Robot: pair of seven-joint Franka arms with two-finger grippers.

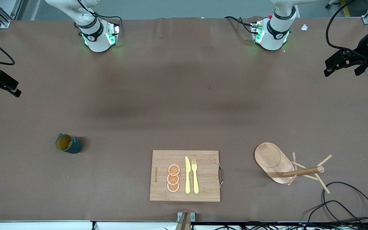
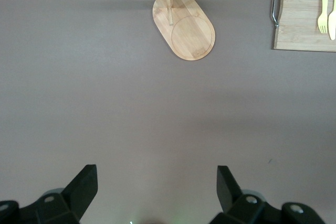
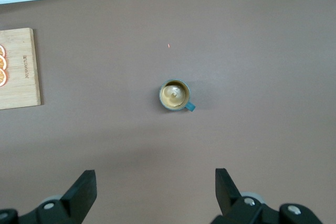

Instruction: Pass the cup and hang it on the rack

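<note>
The dark teal cup (image 1: 68,143) with a mustard-yellow inside stands upright on the brown table toward the right arm's end; it also shows in the right wrist view (image 3: 175,95). The wooden rack (image 1: 278,163), with an oval base, a post and thin pegs, stands toward the left arm's end and shows in the left wrist view (image 2: 185,22). My right gripper (image 1: 1,92) hangs open and empty high over the table's edge at its own end; its jaws show wide apart in its wrist view (image 3: 155,183). My left gripper (image 1: 343,71) is open and empty, high over its own end (image 2: 156,179).
A bamboo cutting board (image 1: 203,191) lies between cup and rack, near the front edge, with orange slices (image 1: 173,178), a yellow knife (image 1: 187,175) and a yellow fork (image 1: 195,175) on it. Black cables (image 1: 343,204) lie near the rack at the table's front corner.
</note>
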